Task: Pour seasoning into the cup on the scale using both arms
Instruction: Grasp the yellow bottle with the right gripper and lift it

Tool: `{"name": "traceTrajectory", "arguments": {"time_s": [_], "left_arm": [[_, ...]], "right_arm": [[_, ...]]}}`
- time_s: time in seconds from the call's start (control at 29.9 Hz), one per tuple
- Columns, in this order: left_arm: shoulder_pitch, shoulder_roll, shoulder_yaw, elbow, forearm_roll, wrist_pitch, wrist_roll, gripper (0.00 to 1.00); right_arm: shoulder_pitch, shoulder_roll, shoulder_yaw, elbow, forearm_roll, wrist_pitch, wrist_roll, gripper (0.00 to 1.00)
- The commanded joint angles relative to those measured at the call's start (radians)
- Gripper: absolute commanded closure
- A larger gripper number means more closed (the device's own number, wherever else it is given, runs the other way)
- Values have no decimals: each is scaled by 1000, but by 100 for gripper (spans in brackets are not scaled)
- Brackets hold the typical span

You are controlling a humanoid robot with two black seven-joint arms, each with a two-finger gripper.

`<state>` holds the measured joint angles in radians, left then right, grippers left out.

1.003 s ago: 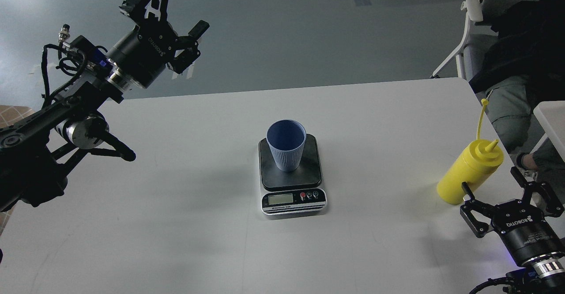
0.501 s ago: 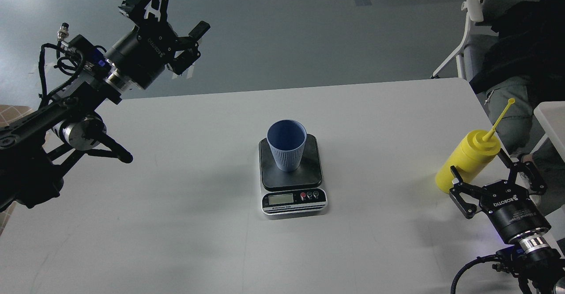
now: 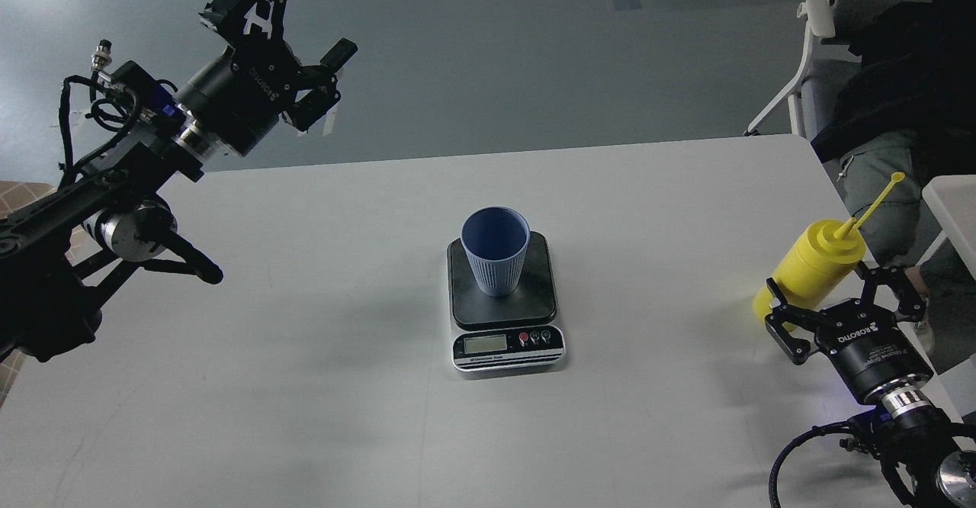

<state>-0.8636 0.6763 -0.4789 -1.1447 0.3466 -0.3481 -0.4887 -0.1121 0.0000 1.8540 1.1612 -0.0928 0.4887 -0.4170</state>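
The light blue ribbed cup stands upright on the dark plate of the small scale at the table's middle. The yellow squeeze bottle of seasoning stands near the table's right edge, with its cap strap sticking up to the right. My right gripper is open, with one finger on each side of the bottle's lower body. My left gripper is open and empty, held high beyond the table's far left corner.
The white table carries only the scale, cup and bottle. A seated person on a white chair is just past the table's far right corner. The edge of another white surface shows at the right.
My right gripper has moved forward to the bottle, so its fingers now straddle the bottle's body. The bottle has shifted a little and its cap strap swung right. My left arm shifted slightly left.
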Motion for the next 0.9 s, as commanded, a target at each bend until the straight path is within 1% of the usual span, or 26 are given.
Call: {"name": "traceTrajectory", "arguments": {"time_s": [0.0, 0.03, 0.1, 0.13, 0.17, 0.23, 0.27, 0.3, 0.33, 0.4, 0.43, 0.5, 0.57, 0.6, 0.64, 0.8, 0.87], "left_arm": [[2, 0, 0, -1, 0, 0, 0, 2], [6, 0, 0, -1, 0, 0, 0, 2], [12, -1, 0, -1, 0, 0, 0, 2], [14, -1, -1, -1, 0, 0, 0, 2], [14, 0, -1, -1, 0, 0, 0, 2], [15, 0, -1, -1, 0, 0, 0, 2], [15, 0, 0, -1, 0, 0, 0, 2], [18, 2, 0, -1, 0, 0, 0, 2], [18, 2, 0, -1, 0, 0, 0, 2], [28, 2, -1, -1, 2, 1, 0, 2], [28, 2, -1, -1, 2, 1, 0, 2], [37, 2, -1, -1, 2, 1, 0, 2], [40, 2, -1, -1, 2, 1, 0, 2], [40, 2, -3, -1, 2, 1, 0, 2], [40, 2, -4, -1, 2, 1, 0, 2], [38, 3, -20, 2, 0, 1, 0, 2], [40, 3, -30, 8, 0, 1, 0, 2]], "right_arm": [[3, 0, 1, 2, -53, 0, 55, 19], [3, 0, 1, 2, -97, 0, 81, 32], [2, 0, 1, 6, -117, 0, 98, 40], [2, 0, 1, 11, -131, 0, 106, 47], [2, 0, 1, 11, -134, 0, 106, 51], [2, 0, 2, 12, -146, 0, 113, 64], [2, 0, 2, 12, -156, 0, 119, 66], [2, 0, 2, 14, -189, 0, 141, 71], [2, 0, 2, 14, -189, 0, 141, 71], [2, 0, 2, 12, -267, 0, 205, 79], [2, 0, 2, 12, -283, 0, 221, 81], [3, 0, 2, 14, -338, 0, 263, 90], [3, 0, 4, 15, -367, 0, 277, 94], [5, 0, 5, 15, -398, 0, 293, 99], [6, 0, 5, 15, -415, 0, 300, 100], [32, 0, 5, 32, -524, 0, 342, 100], [35, 0, 4, 79, -553, 0, 340, 100]]}}
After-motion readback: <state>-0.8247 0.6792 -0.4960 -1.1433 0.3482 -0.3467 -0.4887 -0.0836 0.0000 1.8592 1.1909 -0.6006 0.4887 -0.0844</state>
